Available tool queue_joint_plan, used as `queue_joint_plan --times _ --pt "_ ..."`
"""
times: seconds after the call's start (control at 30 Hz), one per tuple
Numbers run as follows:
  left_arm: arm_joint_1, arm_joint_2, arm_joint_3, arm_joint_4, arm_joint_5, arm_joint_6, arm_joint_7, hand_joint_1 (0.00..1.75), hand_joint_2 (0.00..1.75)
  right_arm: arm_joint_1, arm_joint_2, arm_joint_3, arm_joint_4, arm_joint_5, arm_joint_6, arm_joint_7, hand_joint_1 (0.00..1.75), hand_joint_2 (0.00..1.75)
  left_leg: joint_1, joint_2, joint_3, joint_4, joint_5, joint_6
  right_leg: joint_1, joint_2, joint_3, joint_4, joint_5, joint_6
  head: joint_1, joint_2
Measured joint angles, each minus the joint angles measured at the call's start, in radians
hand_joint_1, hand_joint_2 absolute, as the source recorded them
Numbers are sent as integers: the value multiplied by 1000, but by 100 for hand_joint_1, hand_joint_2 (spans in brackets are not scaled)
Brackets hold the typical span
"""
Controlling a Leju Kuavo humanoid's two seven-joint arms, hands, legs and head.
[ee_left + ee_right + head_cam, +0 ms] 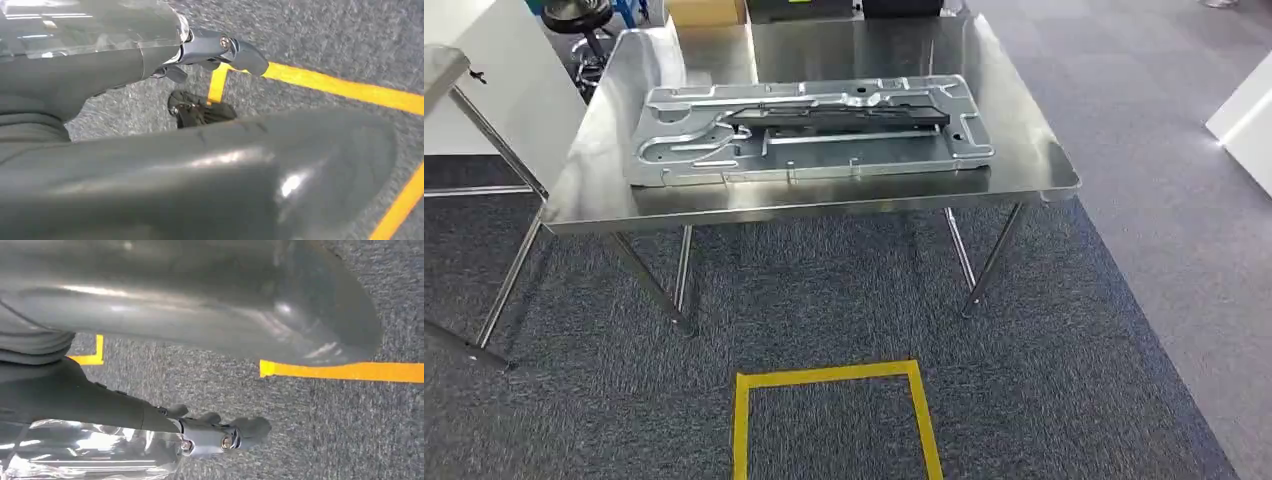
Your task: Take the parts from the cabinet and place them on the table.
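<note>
part (809, 130): flat stamped metal panel, lies on steel table (1024, 150), centre
left hand (210, 165): over carpet (350, 40), fingers extended, holds nothing
right hand (200, 305): same, empty, fingers apart
floor: yellow tape (829, 376)

A large stamped metal panel (809, 130) with a black bar (839, 117) covers the tabletop's (1024, 170) middle, leaving bare strips along its front edge, sides and far end.

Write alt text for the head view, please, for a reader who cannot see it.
A large stamped grey metal panel with a black bar on top lies flat on a shiny steel table. Below, on grey carpet, yellow tape marks a square.
</note>
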Motion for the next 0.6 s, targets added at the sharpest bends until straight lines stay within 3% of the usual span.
queue_joint_plan --times 0.07,0.1,0.13,0.17,0.2,0.23,0.27,0.3,0.37,0.4,0.43,0.47,0.57,0.6 --pt "3 0 -1 0 0 2 1 0 0 3 0 -1 0 -4 0 1 0 0 2 3 -13 -3 23 20 1 2 -6 -5 16 15 0 0" --pt "0 -1 -1 0 0 3 2 0 0 3 0 -2 0 -6 0 2 0 0 5 8 -28 -5 36 28 -5 8 -18 12 -19 20 0 0" --pt "-1 -1 -2 0 0 4 2 0 0 4 1 -2 1 -8 0 3 0 0 6 8 -43 -5 48 37 -6 9 -36 59 -88 23 0 0" --pt "0 -1 -2 0 0 8 3 0 0 5 3 -3 2 -9 0 3 0 0 6 8 -60 -5 61 39 -8 10 -56 131 -155 27 0 0" --pt "0 -1 -2 0 0 10 3 0 0 4 3 -3 2 -10 0 3 0 0 5 8 -77 -4 73 39 -9 10 -73 205 -205 30 0 0" --pt "1 -1 -2 0 0 11 3 0 0 3 3 -4 2 -11 -1 3 0 0 4 8 -93 -2 85 38 -11 10 -84 271 -233 33 0 0" --pt "1 -1 -2 0 0 11 3 0 0 3 3 -5 2 -11 -1 3 0 0 4 8 -108 0 98 36 -12 10 -82 313 -230 35 0 0" --pt "1 0 -2 0 0 12 4 0 0 4 3 -5 2 -11 -2 4 0 0 4 8 -128 3 111 33 -14 9 -60 313 -193 37 0 0" --pt "1 -1 -3 0 0 13 5 0 0 3 3 -6 2 -11 -2 4 0 0 5 8 -160 11 129 28 -15 9 35 205 -119 34 0 0" --pt "1 -1 -3 0 0 13 5 0 0 1 3 -7 2 -11 -2 3 0 0 5 8 -173 17 137 24 -15 9 107 108 -113 30 0 0" --pt "0 -1 -3 0 0 13 7 0 0 -2 3 -7 2 -11 -2 2 0 0 2 7 -180 22 144 18 -12 10 179 18 -141 24 0 0" --pt "-1 -2 -4 0 0 13 7 0 0 -6 2 -8 2 -11 -2 1 0 0 0 7 -186 28 152 11 -7 10 213 -52 -165 16 0 0" --pt "0 -2 -5 0 0 13 7 0 0 -6 3 -11 2 -11 -2 0 0 0 2 9 -193 23 180 -9 -3 11 191 -49 -152 -6 0 0" --pt "1 -1 -5 0 0 14 8 0 0 -4 5 -13 2 -11 -2 0 0 0 7 6 -199 33 169 -14 -10 4 182 -51 -137 -16 0 0"
